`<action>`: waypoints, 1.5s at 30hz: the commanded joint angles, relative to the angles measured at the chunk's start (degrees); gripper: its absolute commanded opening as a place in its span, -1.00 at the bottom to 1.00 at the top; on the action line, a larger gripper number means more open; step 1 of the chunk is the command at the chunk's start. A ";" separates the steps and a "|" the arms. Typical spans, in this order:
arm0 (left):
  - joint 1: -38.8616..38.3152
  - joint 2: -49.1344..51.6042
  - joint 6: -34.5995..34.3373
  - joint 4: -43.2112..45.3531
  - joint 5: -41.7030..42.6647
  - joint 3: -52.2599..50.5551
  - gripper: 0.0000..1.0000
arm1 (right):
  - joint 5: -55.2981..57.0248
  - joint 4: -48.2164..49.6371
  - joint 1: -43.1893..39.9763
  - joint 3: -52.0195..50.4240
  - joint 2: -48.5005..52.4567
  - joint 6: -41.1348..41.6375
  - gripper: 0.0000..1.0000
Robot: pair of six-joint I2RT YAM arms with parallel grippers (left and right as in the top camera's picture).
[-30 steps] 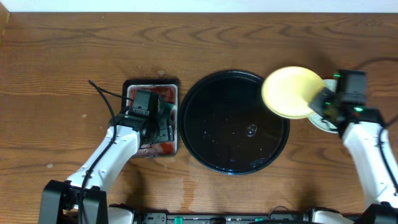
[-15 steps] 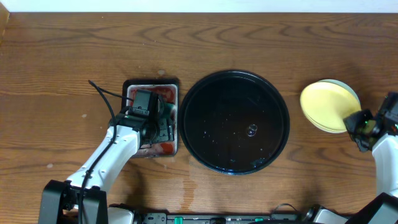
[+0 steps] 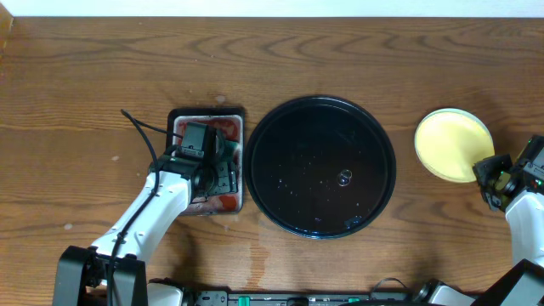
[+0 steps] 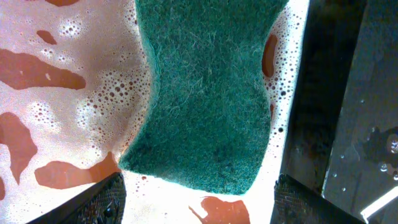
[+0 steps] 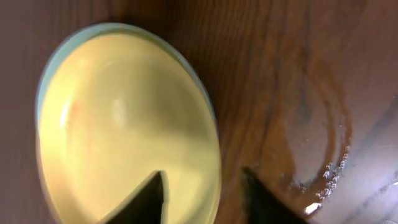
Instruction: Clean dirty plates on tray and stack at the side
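The pale yellow plate (image 3: pixel 450 143) lies flat on the table to the right of the black tray (image 3: pixel 289 144). In the right wrist view the yellow plate (image 5: pixel 124 124) rests on a blue-mint plate, of which only the rim (image 5: pixel 45 74) shows. My right gripper (image 3: pixel 490 172) is open at the plate's near edge, with one finger over the plate and one over the wood (image 5: pixel 205 193). My left gripper (image 3: pixel 217 170) is open (image 4: pixel 199 199) low over a green sponge (image 4: pixel 208 93). The black tray holds only water drops.
The small rectangular tray (image 3: pixel 180 119) of foamy reddish liquid stands left of the black tray, with the sponge in it. A wet patch (image 5: pixel 323 143) lies on the wood beside the plates. The table's back edge meets a white wall.
My right gripper carried the yellow plate from above the black tray's right edge to the right, set it on the stack and let go. The left arm has not moved.
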 commanded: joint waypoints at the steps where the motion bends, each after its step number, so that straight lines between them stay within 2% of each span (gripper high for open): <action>1: 0.20 0.04 0.13 -0.26 0.48 -0.55 0.54 | -1.40 0.76 -0.33 -0.07 0.20 -2.32 -0.13; 6: 0.20 0.04 0.13 -0.28 0.48 -0.55 0.54 | -6.10 1.18 0.57 -0.09 0.22 -8.74 -0.03; 11: 0.20 0.04 0.13 -0.57 0.50 -0.52 0.54 | -19.85 1.53 3.52 -0.09 0.24 -22.86 0.27; 12: 0.22 0.00 0.13 -0.76 0.50 -0.46 0.54 | -21.20 1.60 4.52 -0.09 0.24 -24.30 0.40; 15: 0.26 -0.07 0.13 -2.27 0.50 0.63 0.54 | -21.51 1.55 8.59 -0.09 0.24 -26.82 0.98; 21: 1.33 -0.11 0.13 -8.94 0.48 5.73 0.54 | -14.62 -1.53 19.96 2.21 0.24 -30.23 0.99; 27: 5.11 -0.31 0.24 -18.08 0.50 11.10 0.54 | -4.90 -13.27 30.34 10.01 0.20 -33.99 0.99; 32: 7.02 -3.48 1.03 -22.49 0.50 11.47 0.54 | -0.35 -20.22 34.93 13.92 -1.97 -33.94 0.98; 38: 6.95 -12.50 2.12 -24.96 0.04 10.86 0.54 | 3.39 -24.46 38.34 13.90 -8.92 -33.66 0.99; 45: 6.93 -30.01 4.04 -24.90 0.09 6.01 0.54 | 3.87 -25.59 40.35 10.25 -22.01 -33.05 0.98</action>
